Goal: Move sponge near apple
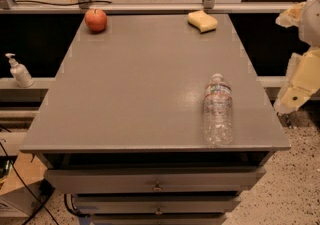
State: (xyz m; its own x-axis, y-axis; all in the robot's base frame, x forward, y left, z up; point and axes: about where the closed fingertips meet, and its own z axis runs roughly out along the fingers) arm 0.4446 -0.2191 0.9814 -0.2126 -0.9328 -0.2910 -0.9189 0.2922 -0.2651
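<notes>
The pale yellow sponge [202,21] lies at the far right of the grey table top [140,84]. The red-orange apple [95,19] stands at the far left corner, well apart from the sponge. My cream-coloured gripper [298,86] hangs off the right side of the table, at the frame's right edge, far from both and holding nothing that I can see.
A clear plastic water bottle [218,110] lies on its side near the table's front right. A white pump dispenser [19,70] stands on a ledge to the left. Drawers [157,181] sit below the top. A rail with posts runs behind the table.
</notes>
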